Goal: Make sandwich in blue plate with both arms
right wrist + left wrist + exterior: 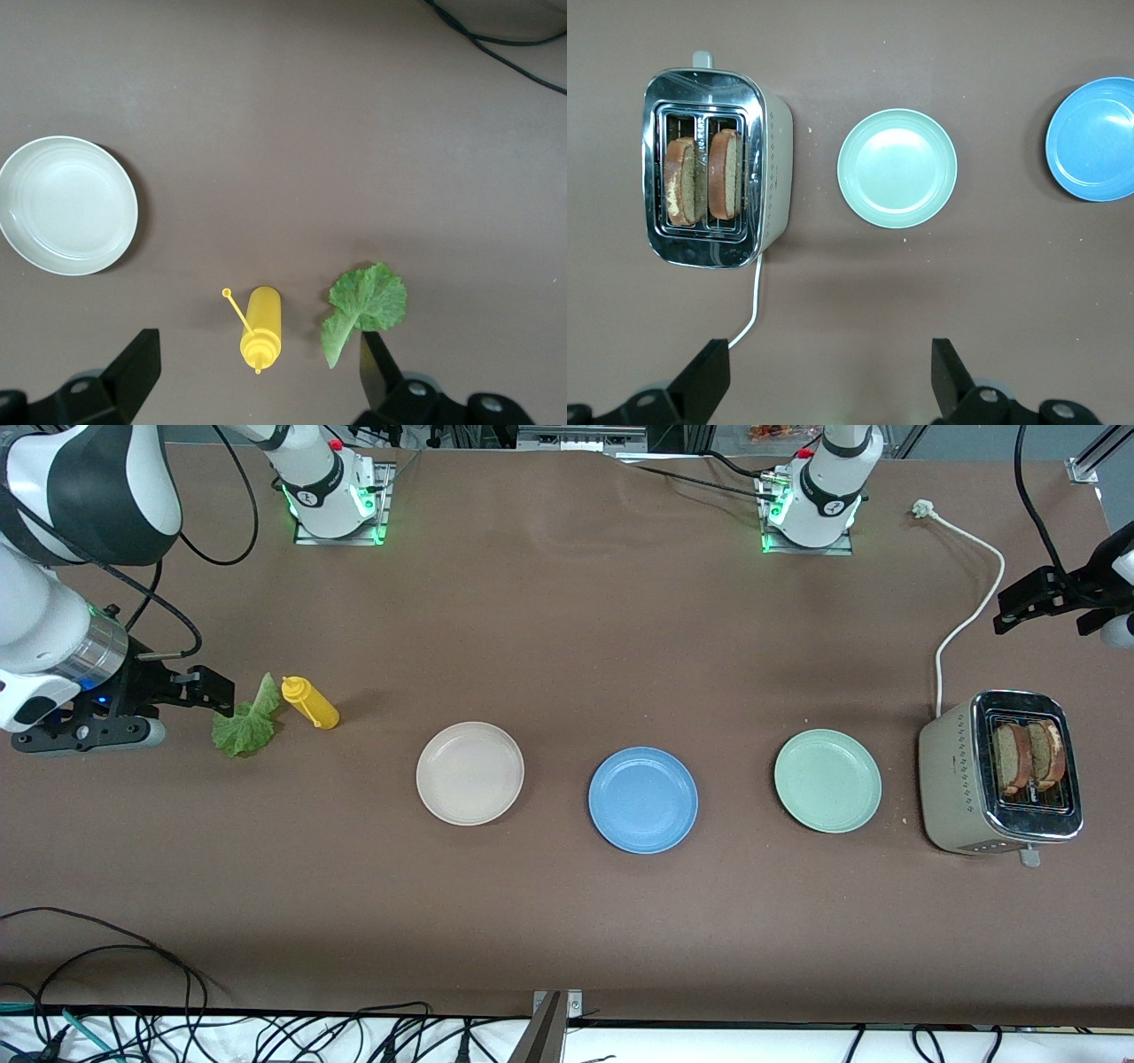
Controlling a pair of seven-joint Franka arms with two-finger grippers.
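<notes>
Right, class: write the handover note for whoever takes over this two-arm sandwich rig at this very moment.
Left gripper: open, holding nothing, in the air over the table's left-arm end near the toaster.
Right gripper: open, holding nothing, up beside the lettuce leaf at the right-arm end.
Things: two bread slices stand in the toaster's slots. The lettuce leaf lies on the table next to a yellow squeeze bottle. The blue plate sits bare between the cream plate and the green plate.
Done: nothing yet.
Left: bread, lettuce, bread, stacked on the blue plate.
</notes>
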